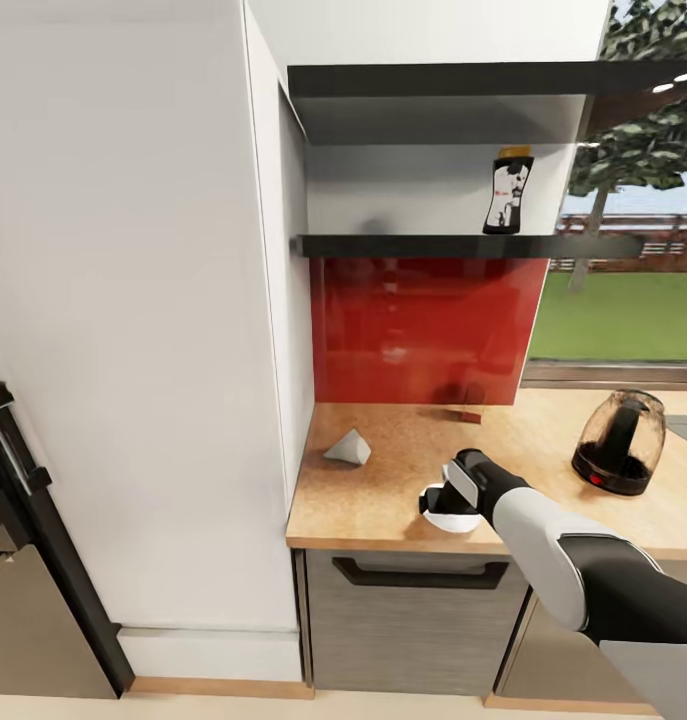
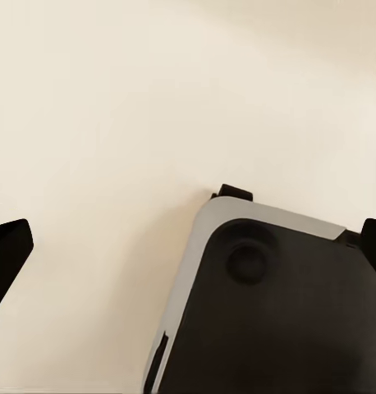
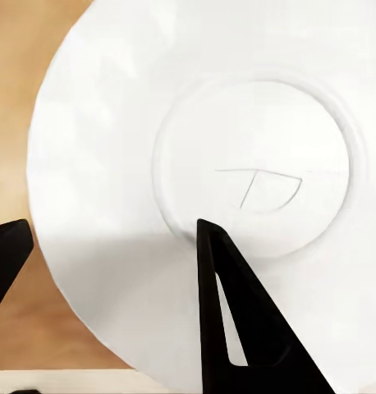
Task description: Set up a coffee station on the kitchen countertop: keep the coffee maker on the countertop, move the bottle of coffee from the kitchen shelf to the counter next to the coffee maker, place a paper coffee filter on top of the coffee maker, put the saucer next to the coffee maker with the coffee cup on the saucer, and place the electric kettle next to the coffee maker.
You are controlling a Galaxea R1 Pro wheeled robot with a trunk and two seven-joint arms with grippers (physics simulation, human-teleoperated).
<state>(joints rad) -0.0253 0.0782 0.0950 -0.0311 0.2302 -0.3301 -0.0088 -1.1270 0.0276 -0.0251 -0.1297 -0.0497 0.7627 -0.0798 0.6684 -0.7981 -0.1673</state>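
Your right gripper (image 1: 445, 500) sits low over the countertop (image 1: 383, 500) near its front edge, with 1 white saucer (image 3: 196, 164) under it. In the right wrist view 1 finger (image 3: 237, 328) lies across the saucer's face and the other stands off beyond its rim, so the jaws straddle the rim; you cannot tell whether they are clenched on it. The saucer's well is bare.

You have 1 bottle of coffee (image 1: 508, 192) standing upright on the lower of 2 dark shelves (image 1: 463, 245), above the red backsplash (image 1: 423, 330). 1 paper coffee filter (image 1: 348, 448) lies on the countertop, apart from the saucer. 1 electric kettle (image 1: 619, 442) stands on the countertop well off to the right.

Your left gripper's fingers (image 2: 7, 254) are spread wide over a pale surface, holding nothing.
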